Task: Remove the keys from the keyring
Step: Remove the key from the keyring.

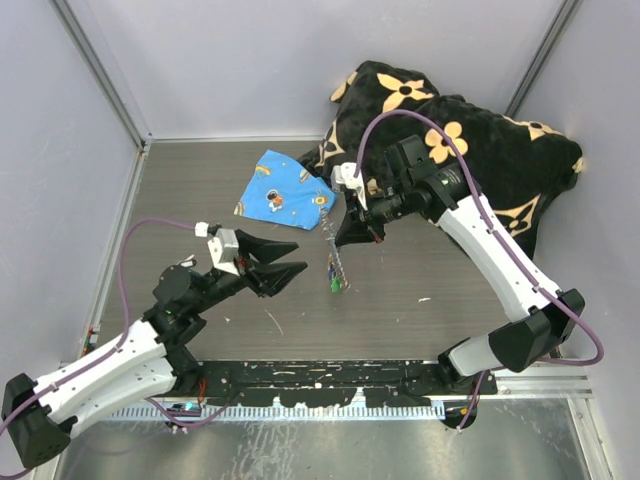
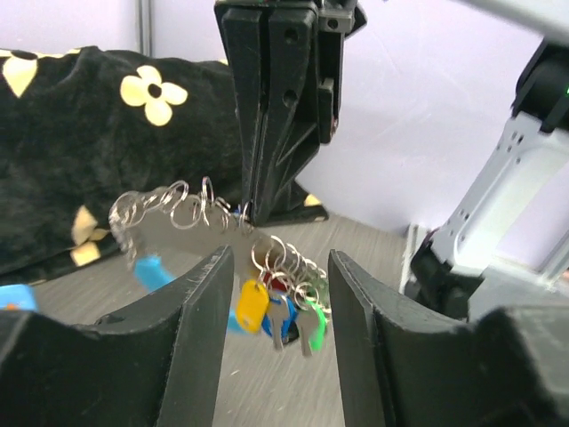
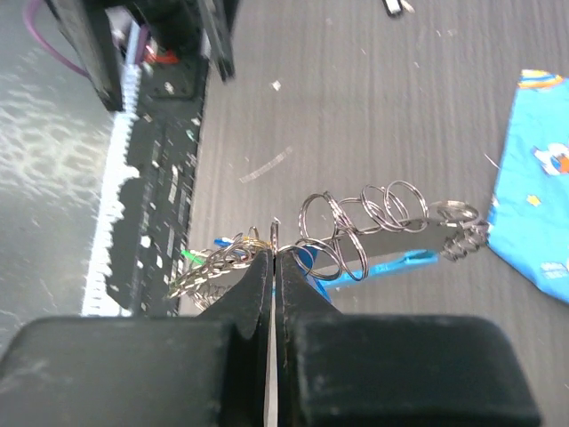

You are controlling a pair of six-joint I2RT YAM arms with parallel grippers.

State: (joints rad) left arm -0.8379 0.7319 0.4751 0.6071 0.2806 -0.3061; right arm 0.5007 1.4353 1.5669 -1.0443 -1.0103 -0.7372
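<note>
No text, label or number can be read.

My left arm [image 1: 110, 365] and right arm [image 1: 495, 255] wear smooth white shells between chunky black joints. A purple cable [image 1: 135, 250] loops off each. My left gripper [image 1: 300, 257] and right gripper [image 1: 352, 236] carry matte black wedge fingers on white mounts, with round holes in the right one's.

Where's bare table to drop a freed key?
Bare table left of the blue cloth, toward the wall; also right of the keys, up to the right arm. Crowded centre: left claw, right claw, keyring.
</note>
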